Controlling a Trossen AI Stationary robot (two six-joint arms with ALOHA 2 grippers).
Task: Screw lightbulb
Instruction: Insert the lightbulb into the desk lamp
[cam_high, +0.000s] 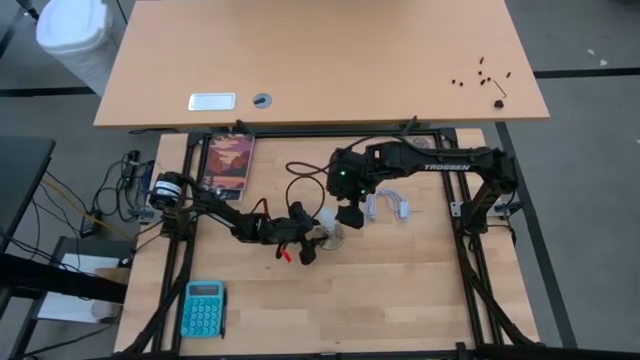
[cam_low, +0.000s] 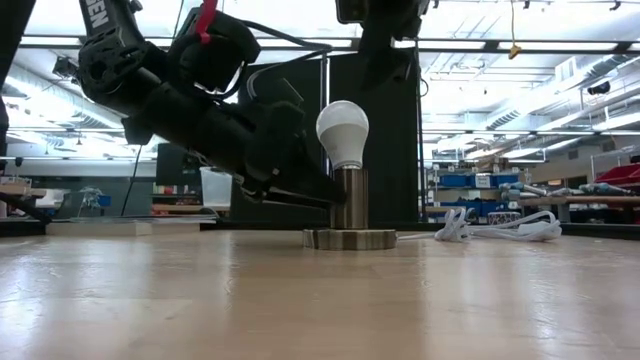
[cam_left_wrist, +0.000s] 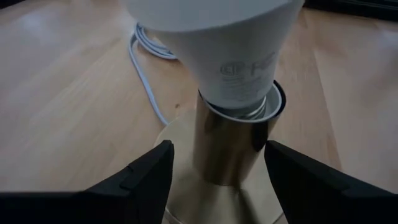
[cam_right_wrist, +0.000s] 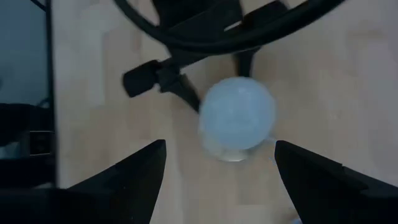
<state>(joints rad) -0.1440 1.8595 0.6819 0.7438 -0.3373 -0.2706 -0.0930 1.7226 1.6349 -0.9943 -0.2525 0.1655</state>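
Wooden desk (cam_high: 400, 290): bulb (cam_low: 342, 132) upright in socket (cam_low: 349, 212), threads partly showing, tightening left. Left hand (cam_left_wrist: 217, 171) half-open astride socket; right hand (cam_right_wrist: 219, 162) above bulb, open, empty.

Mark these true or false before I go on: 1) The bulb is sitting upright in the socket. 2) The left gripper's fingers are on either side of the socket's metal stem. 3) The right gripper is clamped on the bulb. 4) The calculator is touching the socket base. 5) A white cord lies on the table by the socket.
1) True: the lightbulb stands upright in the socket.
2) True: the left gripper has a finger on each side of the stem, not visibly touching it.
3) False: the right gripper hovers open above the bulb.
4) False: the calculator lies far off, near the table's front-left corner.
5) True: the white cord.
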